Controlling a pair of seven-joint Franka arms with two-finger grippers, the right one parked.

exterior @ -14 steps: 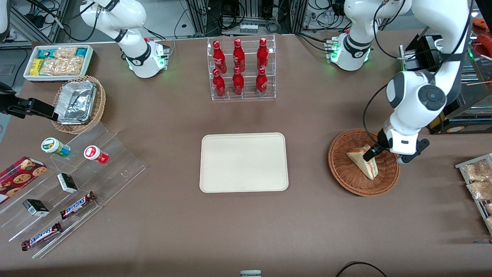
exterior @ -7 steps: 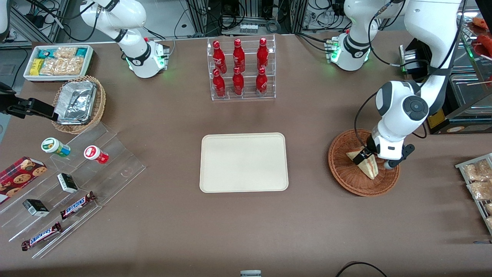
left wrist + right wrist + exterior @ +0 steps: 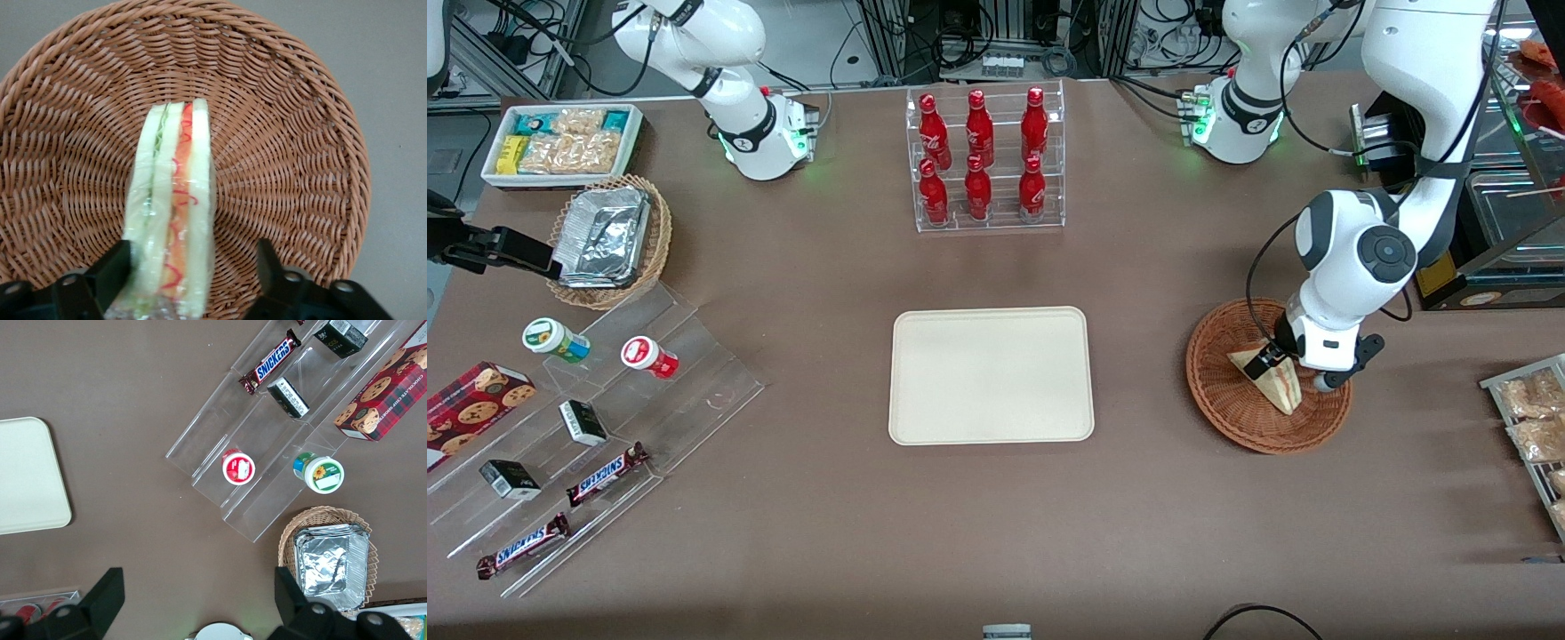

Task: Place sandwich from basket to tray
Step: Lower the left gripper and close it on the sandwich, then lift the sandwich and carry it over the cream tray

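We see the reddish-brown basket toward the working arm's end of the table, holding one sandwich stood on edge, its red, orange and green layers facing up in the wrist view. The cream tray lies flat at the table's middle, well apart from the basket, with nothing on it. An acrylic rack, farther from the front camera than the tray, holds six red bottles in two rows of three. Toward the parked arm's end, a tan wicker basket carries foil packets and a white tub carries snack packets. On the clear stepped stand we count two lidded cups, two small dark boxes and two Snickers bars, with one cookie box beside it.

The gripper is down inside the basket, released, its jaws spread to either side of the sandwich's wide end. One finger touches the wrapped bread; the other stands apart from it.
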